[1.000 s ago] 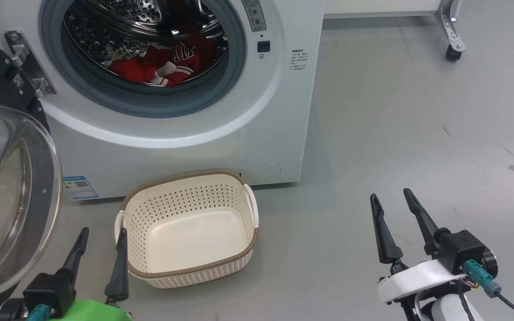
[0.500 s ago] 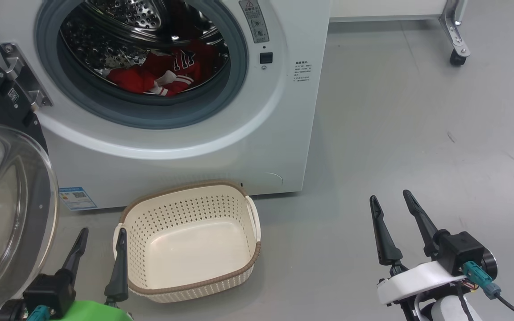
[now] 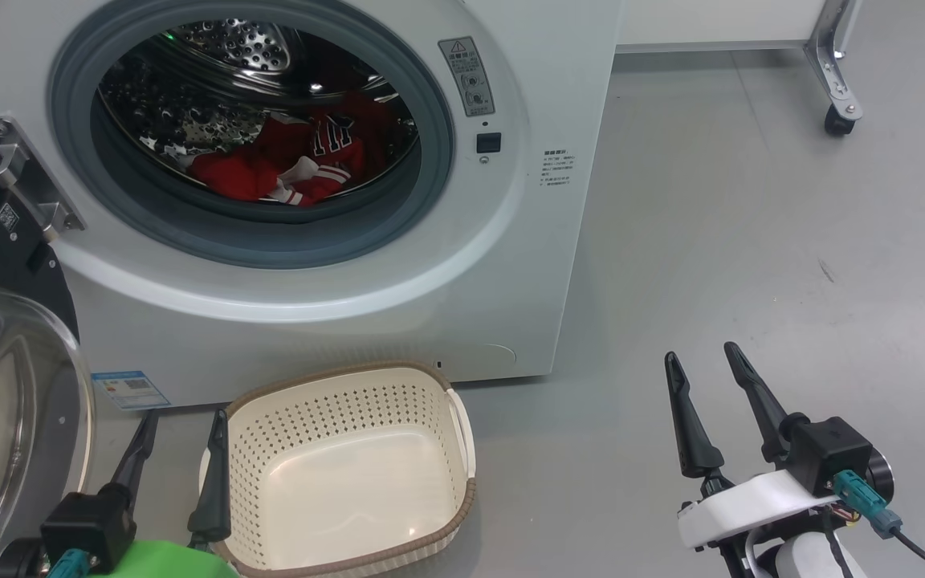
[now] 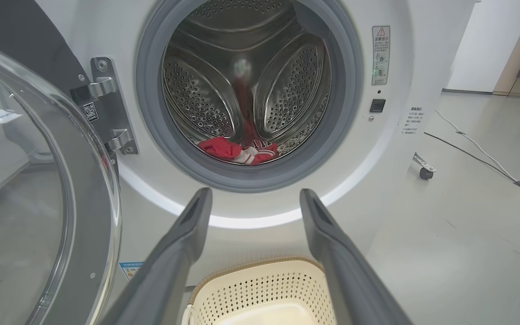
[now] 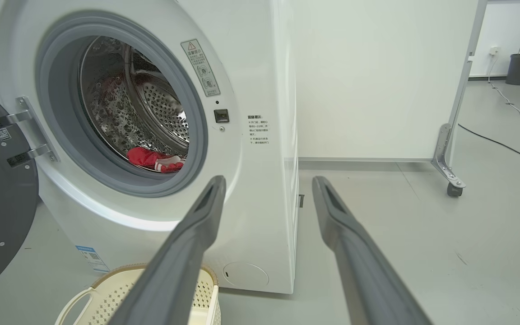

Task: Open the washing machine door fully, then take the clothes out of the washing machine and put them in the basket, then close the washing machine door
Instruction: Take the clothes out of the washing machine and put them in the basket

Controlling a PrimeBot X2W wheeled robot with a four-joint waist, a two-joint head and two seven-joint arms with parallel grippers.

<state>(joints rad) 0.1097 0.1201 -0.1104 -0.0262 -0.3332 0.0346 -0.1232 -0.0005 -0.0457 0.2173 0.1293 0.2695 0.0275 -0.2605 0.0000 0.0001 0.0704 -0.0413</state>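
One basket, one washing machine, two tools splayed.

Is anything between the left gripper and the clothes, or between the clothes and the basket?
Nothing visible does. The washing machine door stands open left of the left gripper, the mouth of the drum is clear to the clothes, and the empty basket sits below it.
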